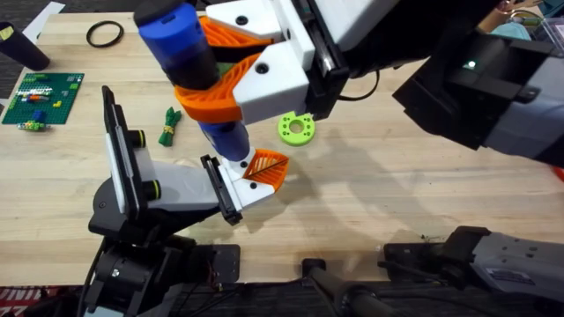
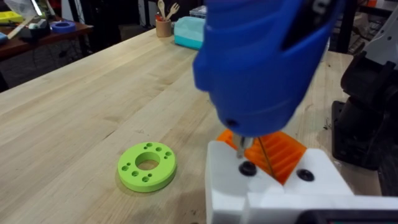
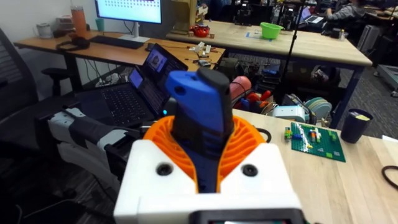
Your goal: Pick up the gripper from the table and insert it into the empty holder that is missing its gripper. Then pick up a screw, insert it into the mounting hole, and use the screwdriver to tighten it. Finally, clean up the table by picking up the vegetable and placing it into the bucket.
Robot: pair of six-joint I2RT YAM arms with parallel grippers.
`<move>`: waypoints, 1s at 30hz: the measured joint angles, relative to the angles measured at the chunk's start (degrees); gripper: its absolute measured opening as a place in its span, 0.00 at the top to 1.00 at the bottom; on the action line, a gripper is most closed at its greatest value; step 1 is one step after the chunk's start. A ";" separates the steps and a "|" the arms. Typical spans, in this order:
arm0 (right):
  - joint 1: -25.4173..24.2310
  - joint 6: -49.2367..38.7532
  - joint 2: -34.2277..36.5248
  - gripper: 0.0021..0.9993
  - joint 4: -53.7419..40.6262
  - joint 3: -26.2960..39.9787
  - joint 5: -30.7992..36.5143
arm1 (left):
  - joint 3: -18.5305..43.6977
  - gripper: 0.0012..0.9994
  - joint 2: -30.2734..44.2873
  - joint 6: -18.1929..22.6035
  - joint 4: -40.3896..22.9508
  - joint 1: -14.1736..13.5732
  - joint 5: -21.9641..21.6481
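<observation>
My right gripper is shut on the blue screwdriver, its orange pads wrapped around the thick upper part. The tool stands nearly upright. Its slim lower end comes down on the gripper, a white block with an orange ribbed finger seated on the pale grey holder. From the left wrist, the screwdriver has its metal tip at a dark mounting hole in that white block; I cannot tell whether a screw sits there. The vegetable lies on the table left of the tool. The bucket is at the far left.
A lime-green ring with holes lies just right of the screwdriver. A black ring, the dark bucket and a green brick board are at the far left. The right arm's dark bulk hangs over the right side.
</observation>
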 joint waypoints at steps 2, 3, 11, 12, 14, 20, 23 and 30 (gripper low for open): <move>0.00 0.06 0.04 0.90 -0.89 -0.11 -0.02 | 0.00 0.99 0.01 0.01 0.06 0.00 0.02; 0.00 0.03 0.11 0.90 -1.03 -0.21 -0.06 | 0.00 0.99 0.01 0.01 0.09 0.00 0.02; -0.01 1.38 0.37 0.90 -0.13 -0.52 -0.26 | 0.00 0.99 0.01 0.01 0.09 0.00 0.02; -0.02 1.59 0.37 0.90 0.09 -0.53 -0.41 | 0.00 0.99 0.01 0.00 0.09 0.00 0.02; -0.02 1.91 0.37 0.90 1.22 -0.55 -1.07 | 0.00 0.99 0.01 -0.01 0.09 0.00 0.02; -0.02 2.21 0.37 0.90 2.60 -0.57 -3.12 | 0.00 0.99 0.01 0.00 0.09 0.00 0.02; -0.02 2.22 0.37 0.90 2.59 -0.57 -3.71 | 0.00 0.99 0.01 0.00 0.09 0.00 0.02; -0.07 2.21 0.37 0.90 2.60 -0.57 -4.13 | 0.00 0.99 0.01 0.00 0.09 0.00 0.02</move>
